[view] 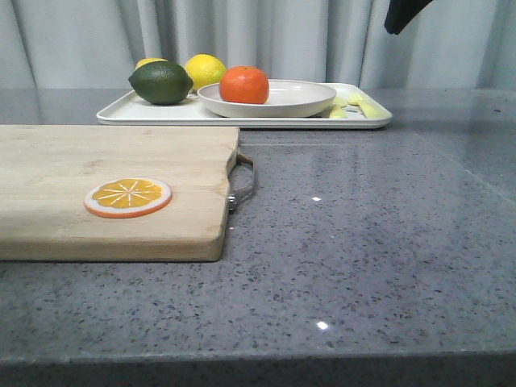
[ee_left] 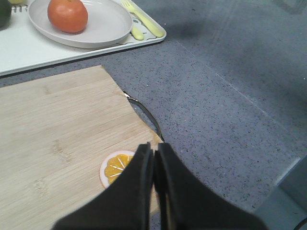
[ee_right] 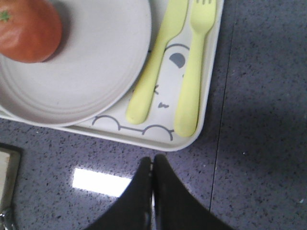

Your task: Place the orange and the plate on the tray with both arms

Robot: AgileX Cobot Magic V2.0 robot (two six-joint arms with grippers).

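The orange [view: 244, 85] rests in the off-white plate [view: 302, 98], and the plate stands on the white tray [view: 153, 113] at the back of the table. Both wrist views show them too: orange [ee_left: 67, 15] in plate [ee_left: 108, 24] on tray [ee_left: 29, 50], and orange [ee_right: 28, 32] in plate [ee_right: 100, 62] on tray [ee_right: 163, 141]. My left gripper [ee_left: 154, 149] is shut and empty, above the near corner of the cutting board. My right gripper [ee_right: 153, 160] is shut and empty, over the counter just off the tray's corner. A dark part of the right arm [view: 403, 14] shows at the front view's top right.
A wooden cutting board [view: 105, 189] with a metal handle [view: 244, 181] and a flat orange slice [view: 128, 197] lies front left. A dark green lime [view: 161, 82] and yellow lemon [view: 205, 71] sit on the tray's left. A yellow knife [ee_right: 153, 62] and fork [ee_right: 194, 67] lie on its right.
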